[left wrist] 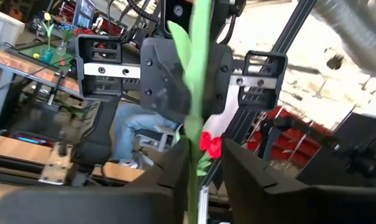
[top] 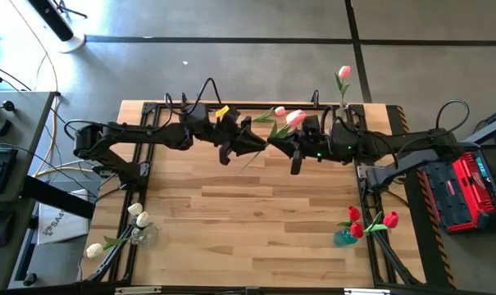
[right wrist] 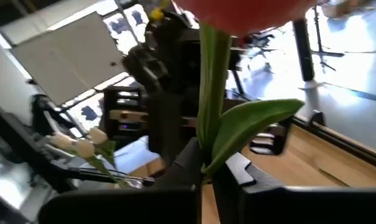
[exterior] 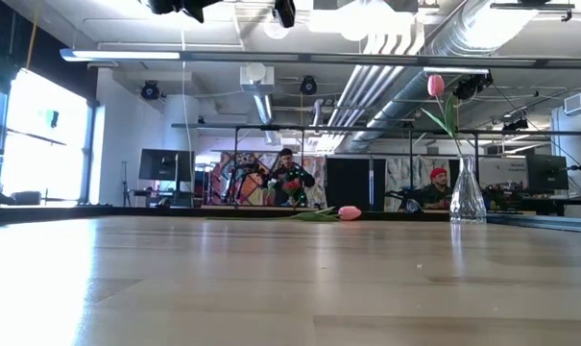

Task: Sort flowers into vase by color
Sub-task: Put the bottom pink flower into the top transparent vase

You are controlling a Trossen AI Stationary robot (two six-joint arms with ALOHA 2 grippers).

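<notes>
Tulip stem (right wrist: 207,81) between both hands (top: 272,143).

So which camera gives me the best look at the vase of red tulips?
The high view: the vase of red tulips shows whole at the table's near right corner. The left wrist view catches only a red bloom behind the held stem; the low and right wrist views miss it.

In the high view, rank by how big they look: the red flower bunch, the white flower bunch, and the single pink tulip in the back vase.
1. red flower bunch and white flower bunch: both spread out similarly, too alike to rank.
2. single pink tulip: smallest, one slim stem and head.
</notes>
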